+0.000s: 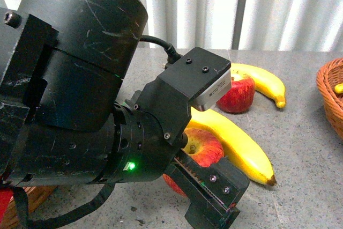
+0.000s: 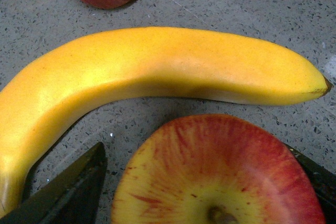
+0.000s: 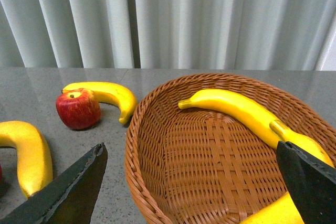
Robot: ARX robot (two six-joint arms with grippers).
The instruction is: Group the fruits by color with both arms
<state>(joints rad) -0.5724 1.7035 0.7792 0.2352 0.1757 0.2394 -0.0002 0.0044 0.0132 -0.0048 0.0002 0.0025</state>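
Grey speckled stone tabletop (image 1: 305, 148) lies bare between the fruit cluster and a brown woven wicker basket (image 1: 331, 92) at the right edge of the front view. Pleated white curtains (image 1: 289, 9) close off the far edge. The scuffed black left arm (image 1: 80, 79) fills the near left. Its left gripper (image 2: 194, 153) stands wide open, dark wedge fingers (image 2: 73, 190) flanking a glossy red apple streaked yellow around its stem (image 2: 220, 182) without clamping it. A smooth curved yellow banana with a brown tip (image 2: 157, 72) arcs just beside that apple. Farther back, a second red apple (image 1: 236, 95) sits just beside another yellow banana (image 1: 266, 83). The right gripper (image 3: 190, 150) hangs open and empty over the basket's near rim, and the ribbed weave inside holds three yellow bananas (image 3: 236, 108).
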